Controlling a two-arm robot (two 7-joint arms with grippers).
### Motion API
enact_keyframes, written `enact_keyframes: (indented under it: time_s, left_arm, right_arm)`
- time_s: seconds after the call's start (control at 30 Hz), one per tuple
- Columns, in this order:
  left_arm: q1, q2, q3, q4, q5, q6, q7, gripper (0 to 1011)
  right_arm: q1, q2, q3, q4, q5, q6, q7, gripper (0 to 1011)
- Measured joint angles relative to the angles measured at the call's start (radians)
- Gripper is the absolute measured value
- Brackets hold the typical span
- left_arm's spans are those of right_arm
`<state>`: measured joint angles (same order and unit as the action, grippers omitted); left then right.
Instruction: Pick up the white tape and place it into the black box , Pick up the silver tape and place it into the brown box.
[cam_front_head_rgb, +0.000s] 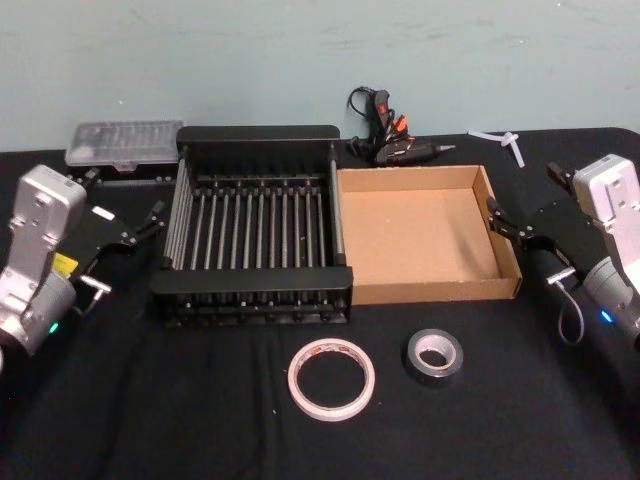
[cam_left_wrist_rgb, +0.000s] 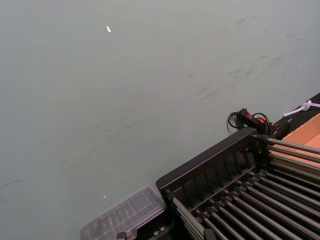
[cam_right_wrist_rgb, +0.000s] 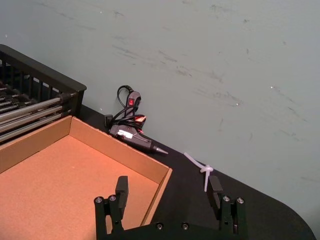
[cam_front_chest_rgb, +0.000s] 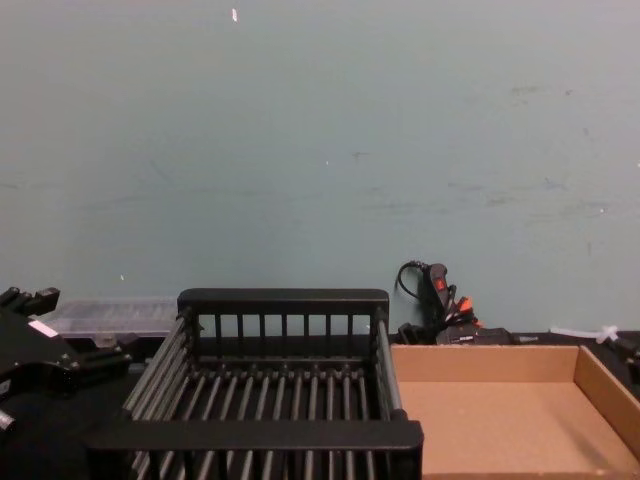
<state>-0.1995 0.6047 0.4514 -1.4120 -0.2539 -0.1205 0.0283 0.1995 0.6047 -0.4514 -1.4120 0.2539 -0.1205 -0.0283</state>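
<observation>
The white tape (cam_front_head_rgb: 332, 379) lies flat on the black cloth near the front, and the small silver tape (cam_front_head_rgb: 434, 354) lies just to its right. Behind them stand the black box (cam_front_head_rgb: 258, 134), a slatted crate, and the brown box (cam_front_head_rgb: 420, 240), a shallow cardboard tray touching the crate's right side. Both boxes hold nothing. My left gripper (cam_front_head_rgb: 140, 225) hovers open just left of the crate. On the other side, my right gripper (cam_front_head_rgb: 510, 225) is open at the tray's right wall; in the right wrist view its fingers (cam_right_wrist_rgb: 121, 187) stand wide apart over the tray's corner (cam_right_wrist_rgb: 162, 175).
A glue gun (cam_front_head_rgb: 395, 140) with a coiled cord lies behind the boxes, against the teal wall. A clear plastic case (cam_front_head_rgb: 125, 143) sits at the back left, and a white plastic piece (cam_front_head_rgb: 505, 140) at the back right. Bare black cloth surrounds the two rolls.
</observation>
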Motion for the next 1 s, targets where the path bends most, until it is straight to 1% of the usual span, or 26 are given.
enact_keyframes:
  time_s: [1.0]
  left_arm:
    - [0.000, 0.000, 0.000, 0.000, 0.000, 0.000, 0.000, 1001]
  right_arm:
    - [0.000, 0.000, 0.000, 0.000, 0.000, 0.000, 0.000, 1003]
